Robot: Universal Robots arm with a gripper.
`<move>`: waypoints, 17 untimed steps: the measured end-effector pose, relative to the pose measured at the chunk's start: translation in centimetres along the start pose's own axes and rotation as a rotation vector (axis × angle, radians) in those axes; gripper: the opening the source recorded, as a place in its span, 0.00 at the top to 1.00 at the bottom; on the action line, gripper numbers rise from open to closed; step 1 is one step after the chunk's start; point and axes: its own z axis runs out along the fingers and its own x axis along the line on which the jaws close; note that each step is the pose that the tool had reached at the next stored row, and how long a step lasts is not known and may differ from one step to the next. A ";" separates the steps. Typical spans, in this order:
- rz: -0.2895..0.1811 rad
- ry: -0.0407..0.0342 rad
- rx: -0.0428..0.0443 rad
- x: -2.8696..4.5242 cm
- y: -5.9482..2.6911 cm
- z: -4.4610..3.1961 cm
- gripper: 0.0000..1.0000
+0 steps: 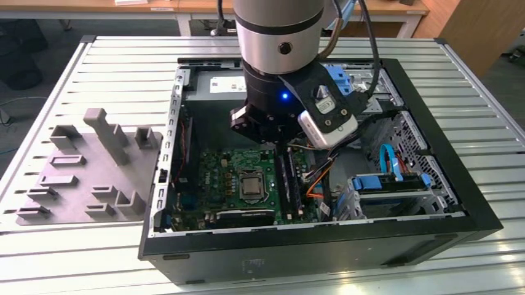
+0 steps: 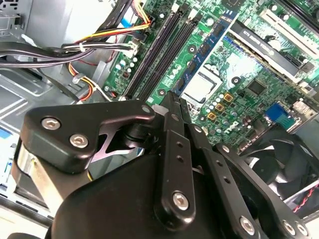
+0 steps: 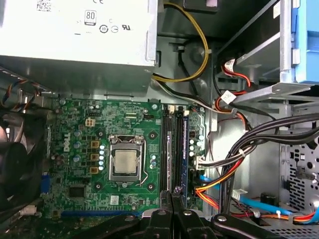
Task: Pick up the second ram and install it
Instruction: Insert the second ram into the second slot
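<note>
In the exterior view, the arm (image 1: 275, 37) reaches down into an open computer case (image 1: 328, 246) that lies on a slatted metal table (image 1: 246, 46). The end effector (image 1: 283, 142) is low inside the case, over the green motherboard (image 1: 217, 172) and just beside the processor socket (image 1: 248, 184). A grey fixture block (image 1: 90, 172) with upright posts sits on the table outside the case, toward the exterior view's left. From this angle I cannot tell how the fingers stand. In the second wrist view, the end effector (image 2: 173, 97) has its black fingers (image 2: 174, 149) drawn together with no gap showing and the second ram held between them. Their tip hovers close above the board, near one end of the memory slots (image 2: 159, 50). The second ram (image 2: 207, 47), a blue-green stick with dark chips, is held above the board beside the black slots. A bundle of cables (image 2: 99, 40) runs beside the slots and a fan (image 2: 279, 154) lies past the processor. In the first wrist view, the end effector (image 3: 173, 191) is again closed to a point, over the near end of the black memory slots (image 3: 167, 144). The second ram (image 3: 184, 144) is held upright above the slots, on the side away from the processor (image 3: 124, 162). The power supply (image 3: 75, 30) lies beyond the board.
</note>
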 end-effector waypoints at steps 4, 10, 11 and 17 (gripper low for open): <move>0.004 0.0683 -0.0009 -0.05 -0.01 0.07 0.88; 0.007 0.1223 -0.0014 -0.06 -0.02 0.11 0.88; 0.007 0.1230 -0.0015 -0.06 -0.01 0.12 0.88; 0.007 0.1238 -0.0016 -0.39 0.17 0.23 0.88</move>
